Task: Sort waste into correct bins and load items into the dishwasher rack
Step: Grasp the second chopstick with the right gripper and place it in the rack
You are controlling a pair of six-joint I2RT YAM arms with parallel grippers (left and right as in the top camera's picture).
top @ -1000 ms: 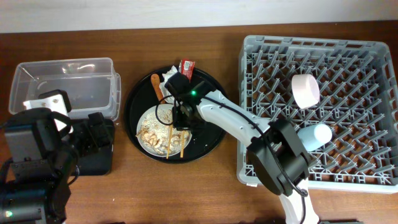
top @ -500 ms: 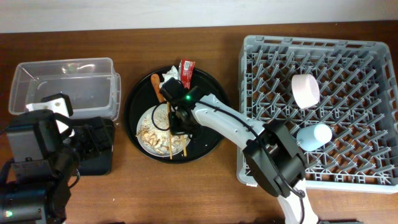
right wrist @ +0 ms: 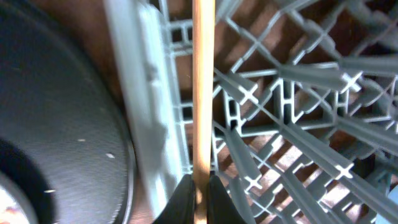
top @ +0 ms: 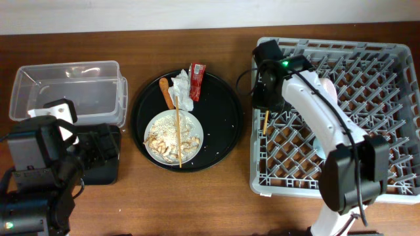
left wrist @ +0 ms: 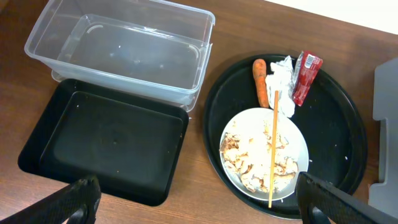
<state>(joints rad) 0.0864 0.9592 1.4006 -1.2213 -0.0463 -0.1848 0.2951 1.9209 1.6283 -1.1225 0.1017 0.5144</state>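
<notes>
As jaws of the right gripper (right wrist: 200, 186) pinched a chopstick (right wrist: 203, 87) above the dishwasher rack (top: 341, 44), it might have slipped through the lattice. The left gripper (left wrist: 202, 199) had its jaws wide.

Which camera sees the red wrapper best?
The left wrist view: the red wrapper lies large and unblocked on the round black tray. Overhead shows the red wrapper smaller; the right wrist view misses it.

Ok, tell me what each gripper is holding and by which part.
Right gripper pinches one wooden chopstick near its end, the rest jutting forward over the dishwasher rack. Left gripper is open, holding nothing.
</notes>
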